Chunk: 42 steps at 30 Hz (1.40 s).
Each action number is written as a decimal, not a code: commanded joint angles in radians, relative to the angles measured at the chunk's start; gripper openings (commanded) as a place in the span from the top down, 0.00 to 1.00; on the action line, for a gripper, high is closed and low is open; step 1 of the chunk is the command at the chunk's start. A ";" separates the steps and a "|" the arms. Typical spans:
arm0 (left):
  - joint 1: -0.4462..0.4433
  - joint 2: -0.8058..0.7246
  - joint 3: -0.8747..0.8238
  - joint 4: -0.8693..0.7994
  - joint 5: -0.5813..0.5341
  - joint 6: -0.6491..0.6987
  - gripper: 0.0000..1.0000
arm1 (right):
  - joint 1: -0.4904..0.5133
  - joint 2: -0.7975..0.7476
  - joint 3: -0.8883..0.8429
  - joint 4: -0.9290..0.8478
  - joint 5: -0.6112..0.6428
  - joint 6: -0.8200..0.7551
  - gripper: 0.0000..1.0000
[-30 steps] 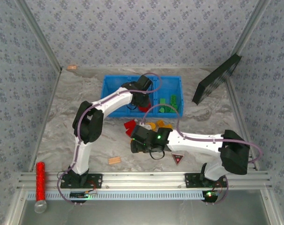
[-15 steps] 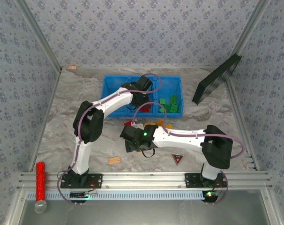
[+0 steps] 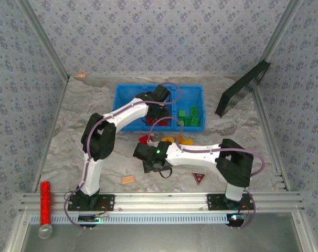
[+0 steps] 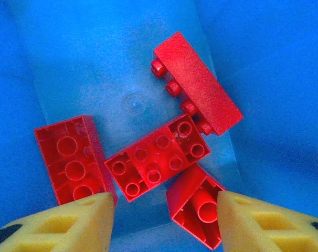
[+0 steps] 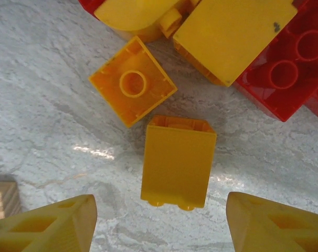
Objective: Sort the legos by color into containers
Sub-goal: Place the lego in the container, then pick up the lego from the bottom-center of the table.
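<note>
My left gripper (image 4: 164, 206) hangs open over the middle compartment of the blue bin (image 3: 125, 100). Several red legos (image 4: 156, 163) lie on its floor. One red brick (image 4: 195, 212) lies on its side between the fingers, close to the right pad, and is not clamped. The right compartment holds green legos (image 3: 189, 116). My right gripper (image 5: 160, 210) stands open low over the table, a yellow brick (image 5: 178, 160) lying on its side just ahead of the fingers. Beyond it are an upside-down orange brick (image 5: 133, 86), a larger yellow brick (image 5: 235, 34) and a red brick (image 5: 285, 73). From above, my right gripper (image 3: 152, 157) sits beside the loose pile (image 3: 172, 139).
A tan wooden piece (image 3: 128, 179) lies near the front, left of my right gripper. A dark triangle with a red mark (image 3: 200, 177) lies to its right. A black panel (image 3: 243, 89) leans at the back right. A red cylinder (image 3: 44, 202) rests by the front-left rail.
My left gripper's jaws have opened and let the red brick drop into the middle compartment. My right arm has lowered its gripper beside the yellow bricks.
</note>
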 commanded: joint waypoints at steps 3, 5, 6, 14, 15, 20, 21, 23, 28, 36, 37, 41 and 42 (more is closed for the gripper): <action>0.010 -0.113 -0.010 0.002 0.055 0.007 0.45 | 0.002 0.039 0.008 -0.013 0.020 0.004 0.36; 0.010 -0.141 -0.008 0.002 0.069 0.009 0.45 | -0.004 0.047 0.008 -0.009 0.020 -0.002 0.37; 0.011 -0.154 -0.008 0.002 0.075 0.008 0.44 | -0.008 0.052 0.008 -0.008 0.019 -0.007 0.39; 0.020 -0.284 -0.024 -0.009 0.119 -0.001 0.43 | -0.033 0.067 -0.006 0.024 0.011 -0.033 0.52; 0.019 -0.307 -0.036 -0.017 0.120 -0.003 0.43 | -0.034 0.070 -0.007 0.028 0.007 -0.034 0.55; 0.025 -0.481 -0.188 -0.022 0.096 -0.015 0.42 | -0.043 0.083 -0.009 0.033 -0.009 -0.048 0.67; 0.032 -0.522 -0.223 -0.030 0.087 -0.017 0.42 | -0.046 0.083 -0.011 0.033 -0.014 -0.055 0.69; 0.050 -0.605 -0.284 -0.049 0.076 -0.023 0.41 | -0.051 0.080 -0.012 0.024 -0.025 -0.068 0.72; 0.104 -0.826 -0.428 -0.156 0.037 -0.015 0.39 | -0.055 -0.026 -0.034 -0.075 -0.040 -0.074 0.77; 0.200 -1.109 -0.649 -0.258 0.010 -0.050 0.38 | -0.129 -0.165 0.069 -0.179 -0.063 -0.193 0.78; 0.205 -1.136 -0.674 -0.267 0.012 -0.059 0.38 | -0.144 -0.158 0.106 -0.183 -0.067 -0.224 0.78; 0.211 -1.219 -0.755 -0.309 0.035 -0.095 0.38 | -0.199 -0.078 0.285 -0.201 -0.088 -0.345 0.78; 0.211 -1.238 -0.777 -0.317 0.045 -0.106 0.38 | -0.214 -0.046 0.340 -0.207 -0.093 -0.390 0.78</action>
